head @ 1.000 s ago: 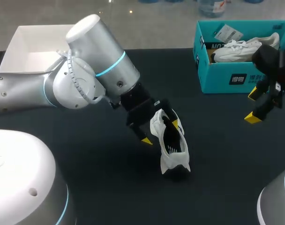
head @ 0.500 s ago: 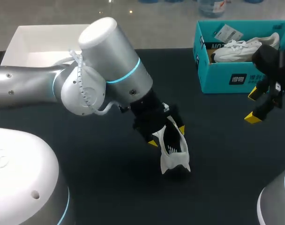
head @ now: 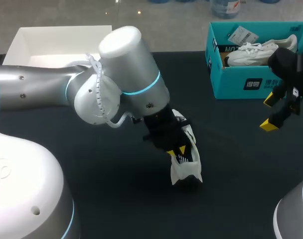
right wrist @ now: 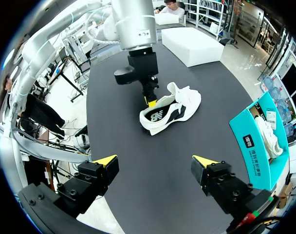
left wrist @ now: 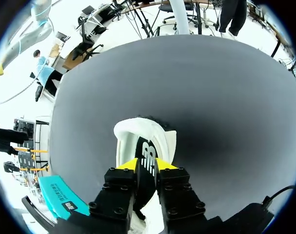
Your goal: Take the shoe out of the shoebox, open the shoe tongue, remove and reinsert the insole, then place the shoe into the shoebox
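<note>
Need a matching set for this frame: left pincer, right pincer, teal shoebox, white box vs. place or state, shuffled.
Things:
A. left pincer
B. right pincer
C. teal shoebox
D. white box

Place or state:
1. holds a white sneaker
2. at the table's far left
3. at the shoe, mid-table
4. open, nothing between its fingers

Pairs: A-3, B-4, C-1, D-2

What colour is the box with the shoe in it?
Teal; the box shows best in the head view.
</note>
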### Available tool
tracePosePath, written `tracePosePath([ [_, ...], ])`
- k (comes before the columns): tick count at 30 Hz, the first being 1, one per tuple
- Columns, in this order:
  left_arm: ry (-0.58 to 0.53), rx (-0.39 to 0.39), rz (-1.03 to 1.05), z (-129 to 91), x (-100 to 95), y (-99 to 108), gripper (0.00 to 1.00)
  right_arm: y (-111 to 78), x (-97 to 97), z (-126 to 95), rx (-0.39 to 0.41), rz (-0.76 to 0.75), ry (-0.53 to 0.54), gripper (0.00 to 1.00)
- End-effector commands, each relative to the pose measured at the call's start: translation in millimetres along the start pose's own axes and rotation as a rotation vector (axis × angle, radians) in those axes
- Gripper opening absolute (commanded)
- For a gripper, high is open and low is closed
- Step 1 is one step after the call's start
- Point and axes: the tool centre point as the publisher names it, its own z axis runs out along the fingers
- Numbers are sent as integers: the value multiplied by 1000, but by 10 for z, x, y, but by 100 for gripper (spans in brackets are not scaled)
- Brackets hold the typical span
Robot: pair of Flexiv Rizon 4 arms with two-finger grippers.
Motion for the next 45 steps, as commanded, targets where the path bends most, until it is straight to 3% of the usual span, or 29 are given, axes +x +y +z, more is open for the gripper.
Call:
tracePosePath([
  [1,28,-8,-7,191,-79,16,0,8,-17,9,3,0,2,100],
  [25,212,-63,25,822,5,175,0,8,-17,9,3,0,2,100],
  [30,214,-70,33,783,-24,175,0,8,-17,9,3,0,2,100],
  [39,161,-127,84,470,-176,75,0,8,-17,9,3,0,2,100],
  [45,186,-137,100,538,-203,94,0,8,-17,9,3,0,2,100],
])
